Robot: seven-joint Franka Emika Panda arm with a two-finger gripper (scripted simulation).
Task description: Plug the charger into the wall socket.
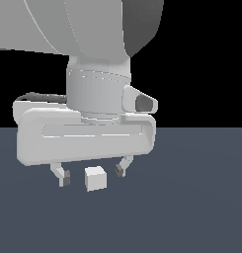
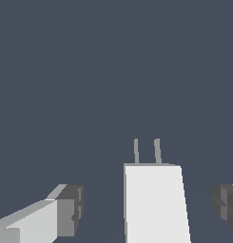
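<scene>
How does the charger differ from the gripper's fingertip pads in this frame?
The charger is off-white; the fingertip pads are dark grey. The charger is one block with two thin prongs sticking from an end; the pads are a pair, one each side of it, apart. The gripper straddles the charger, not touching.

Exterior view sat low and very close to the arm, facing it roughly level; the wrist and hand filled most of the frame, dark floor (image 1: 191, 207) below and black background above. Wrist view looked down past the gripper (image 2: 146, 211) at the floor, close. The 2 views shared the charger (image 1: 95, 178) (image 2: 156, 204), the fingertips (image 1: 66, 180) (image 2: 70, 209) flanking it, and the surrounding floor.
</scene>
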